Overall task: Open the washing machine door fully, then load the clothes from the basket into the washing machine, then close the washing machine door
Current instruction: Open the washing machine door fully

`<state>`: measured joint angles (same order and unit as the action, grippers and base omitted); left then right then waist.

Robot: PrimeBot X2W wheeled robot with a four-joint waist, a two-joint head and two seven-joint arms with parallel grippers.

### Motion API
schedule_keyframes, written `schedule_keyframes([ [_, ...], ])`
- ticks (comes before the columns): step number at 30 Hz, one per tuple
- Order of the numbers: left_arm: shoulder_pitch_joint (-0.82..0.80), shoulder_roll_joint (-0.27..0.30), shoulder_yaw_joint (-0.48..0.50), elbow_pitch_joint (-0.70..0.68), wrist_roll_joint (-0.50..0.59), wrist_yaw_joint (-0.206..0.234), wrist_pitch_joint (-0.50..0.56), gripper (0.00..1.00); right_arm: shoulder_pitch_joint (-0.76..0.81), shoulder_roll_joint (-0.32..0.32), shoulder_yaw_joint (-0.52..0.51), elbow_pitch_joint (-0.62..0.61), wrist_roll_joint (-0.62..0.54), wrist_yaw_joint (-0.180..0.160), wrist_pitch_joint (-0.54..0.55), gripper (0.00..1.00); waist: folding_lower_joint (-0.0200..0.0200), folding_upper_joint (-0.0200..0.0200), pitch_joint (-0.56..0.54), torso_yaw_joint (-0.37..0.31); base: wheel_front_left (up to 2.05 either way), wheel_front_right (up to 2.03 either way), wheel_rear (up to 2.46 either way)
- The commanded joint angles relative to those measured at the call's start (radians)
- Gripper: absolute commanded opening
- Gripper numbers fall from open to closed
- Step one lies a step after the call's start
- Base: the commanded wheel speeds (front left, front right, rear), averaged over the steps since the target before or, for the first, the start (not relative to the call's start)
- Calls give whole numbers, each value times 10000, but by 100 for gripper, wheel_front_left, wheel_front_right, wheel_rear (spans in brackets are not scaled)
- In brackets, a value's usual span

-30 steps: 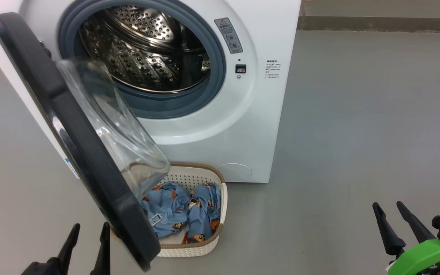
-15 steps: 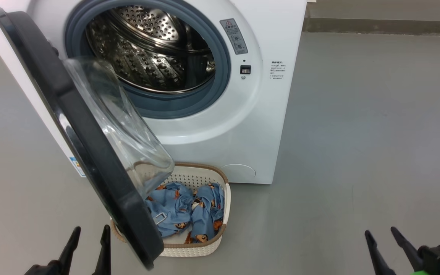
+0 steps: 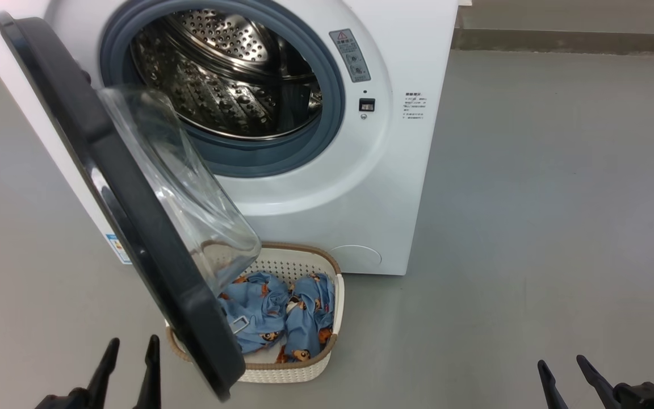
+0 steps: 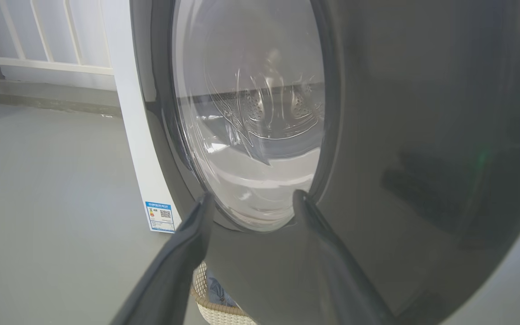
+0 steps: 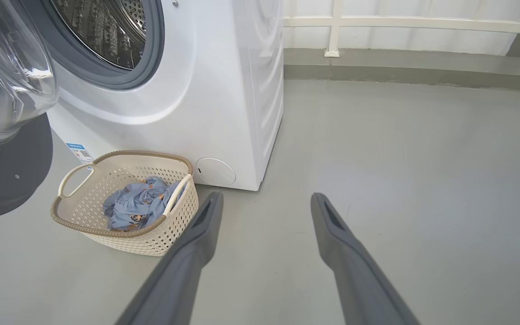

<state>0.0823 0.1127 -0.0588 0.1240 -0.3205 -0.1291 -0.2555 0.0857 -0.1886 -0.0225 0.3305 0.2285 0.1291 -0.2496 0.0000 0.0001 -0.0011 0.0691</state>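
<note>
Floor: grey, smooth floor (image 3: 531, 199) all round; a white railing (image 5: 400, 22) runs along the wall at 12 o'clock in the right wrist view.
Washing machine: the white washing machine (image 3: 395, 187) fills 11 to 12 o'clock of the head view, with its grey gasket (image 3: 281, 159) and steel drum (image 3: 230, 74) exposed. No fabric can be seen in the drum.
Door: the washing machine door (image 3: 151, 255) is swung out partway at 9 o'clock of the opening, its clear glass bowl (image 3: 191, 199) bulging towards the drum.
Label: a small blue label (image 3: 117, 248) on the machine's lower corner, at 8 o'clock.
Basket: the basket (image 3: 304, 369) sits on the floor at 6 o'clock of the opening, partly under the door's lower edge.
Clothes: the clothes (image 3: 281, 318) lie bunched inside the basket.
Left gripper: the left gripper (image 3: 134, 339) is at 7 o'clock in the head view, jaws apart and holding nothing, fingers aimed at the door's outer face, just beside it. Contact cannot be told.
Right gripper: the right gripper (image 3: 560, 360) is at 5 o'clock, jaws apart and holding nothing, over bare floor, well apart from the basket.
</note>
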Motion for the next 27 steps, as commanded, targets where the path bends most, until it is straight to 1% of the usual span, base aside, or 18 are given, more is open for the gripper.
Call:
schedule_keyframes([
  [1,-206,100,418,-145,42,-16,-63,0,-43,-155,149,-261,-144,16,-122,100,0,-1,-16,29,0,0,0],
  [5,-369,-32,1111,-275,42,-16,-63,0,-37,-105,67,-298,-198,16,-122,100,0,-1,-49,107,0,0,0],
  [8,-497,-100,1737,-770,56,-15,-63,0,-16,-85,61,-359,-254,16,-122,100,0,-1,-64,161,0,0,0],
  [9,-497,-100,1737,-770,56,-15,-63,0,-16,-85,61,-359,-254,16,-122,100,0,-1,-64,161,0,0,0],
  [13,-672,-169,2413,-2126,233,33,-63,0,-1,-89,35,-403,-291,16,-122,100,0,-1,-66,223,0,0,0],
  [16,-767,-294,2565,-3501,317,205,-63,0,18,-102,4,-438,-348,16,-122,100,0,-1,-74,248,0,0,0],
  [18,-761,-378,2248,-4451,337,240,-44,0,40,-95,-41,-468,-382,16,-122,100,0,-1,-79,256,0,0,0],
  [21,-756,-460,1239,-5836,408,211,364,0,65,-68,-94,-517,-439,16,-122,100,0,-1,-64,249,0,0,0],
  [24,-724,-509,-230,-6756,430,147,1095,0,70,-57,-124,-565,-488,16,-122,100,0,-1,-33,229,0,0,0],
  [27,-667,-550,-1764,-7024,327,100,1683,0,57,-31,-166,-601,-543,16,-122,100,0,-1,12,216,0,0,0],
])
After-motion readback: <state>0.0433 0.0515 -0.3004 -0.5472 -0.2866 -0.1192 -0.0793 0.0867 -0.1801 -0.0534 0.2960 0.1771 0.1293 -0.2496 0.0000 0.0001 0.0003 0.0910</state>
